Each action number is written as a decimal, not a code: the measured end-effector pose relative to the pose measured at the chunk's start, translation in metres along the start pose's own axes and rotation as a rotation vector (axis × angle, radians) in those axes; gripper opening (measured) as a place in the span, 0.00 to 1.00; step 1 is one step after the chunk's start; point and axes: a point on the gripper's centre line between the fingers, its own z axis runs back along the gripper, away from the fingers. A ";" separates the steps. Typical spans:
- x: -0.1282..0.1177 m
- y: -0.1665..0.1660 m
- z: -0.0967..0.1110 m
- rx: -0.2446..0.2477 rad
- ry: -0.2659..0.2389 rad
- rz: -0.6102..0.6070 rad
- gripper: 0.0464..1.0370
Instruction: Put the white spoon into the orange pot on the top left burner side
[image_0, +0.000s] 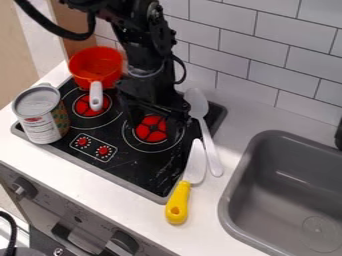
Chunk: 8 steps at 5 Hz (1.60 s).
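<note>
Black and hanging from the arm at the top, the gripper (155, 119) is low over the right-hand red burner, its two fingers spread apart with nothing seen between them. Just right of it lies the white spoon (209, 142), bowl toward the wall over the stove's right edge, handle running down onto the white counter. The orange pot (95, 64) stands upright at the stove's upper left, behind the left red burner (91, 105), its white handle pointing toward the front.
A tin can (41, 114) stands at the stove's left edge. A knife with a yellow handle (178, 202) lies across the stove's right edge and counter, close to the spoon's handle. The grey sink (287, 185) is at the right; a tiled wall (267, 50) rises behind.
</note>
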 end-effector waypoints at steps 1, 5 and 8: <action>-0.005 -0.001 -0.006 -0.006 0.026 0.015 0.96; 0.046 -0.053 -0.020 -0.029 -0.096 0.391 0.96; 0.055 -0.055 -0.051 0.030 -0.073 0.424 0.96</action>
